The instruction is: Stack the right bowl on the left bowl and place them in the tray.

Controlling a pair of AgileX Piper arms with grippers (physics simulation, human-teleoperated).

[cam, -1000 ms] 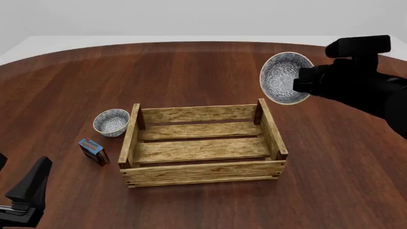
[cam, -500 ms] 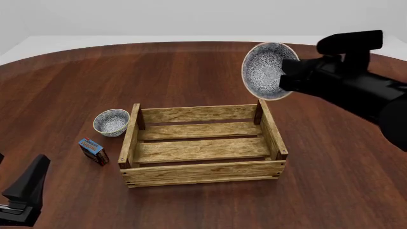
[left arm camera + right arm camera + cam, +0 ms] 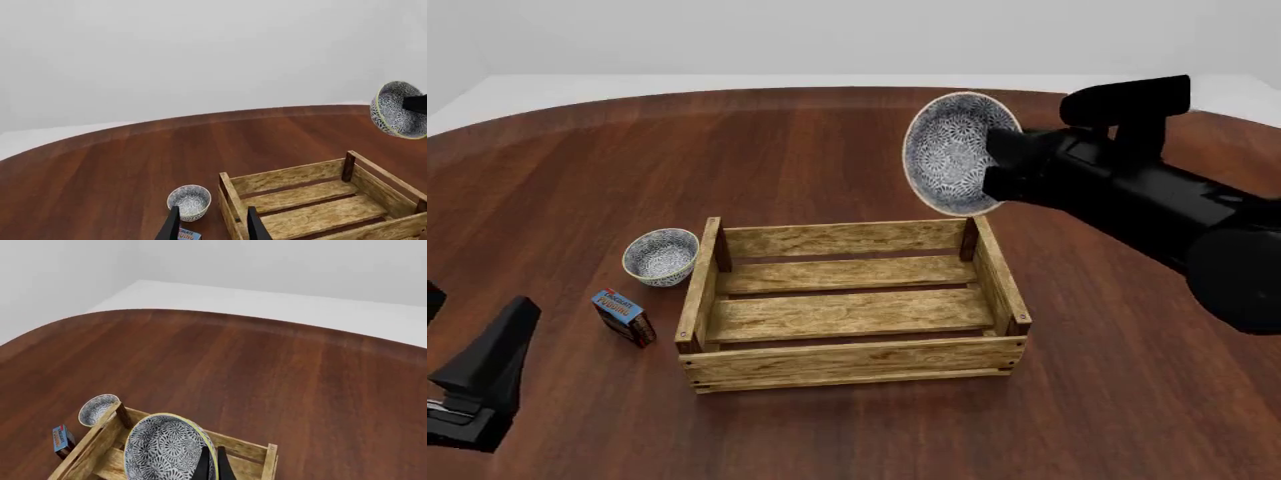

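So the right claw [image 3: 998, 168] has the right bowl [image 3: 950, 153] pinched by its rim, fingers clamped thin on the edge, and it's holding it up in the air tipped nearly on its side, so the patterned inside faces out toward the left. It's hanging above the far right corner of the tray [image 3: 851, 305], not touching it. From the right wrist camera you can see the bowl [image 3: 170, 450] sitting right over the crate's back rail.

The left bowl [image 3: 662, 256] is upright on the counter [image 3: 827, 150], just beside the tray's left end near the far corner. A small blue-and-red box [image 3: 623, 317] lies a bit nearer, close to that bowl and off the tray's left side.

The left claw [image 3: 212, 226] is down low at the near left, well apart from everything, fingers spread with nothing between them.
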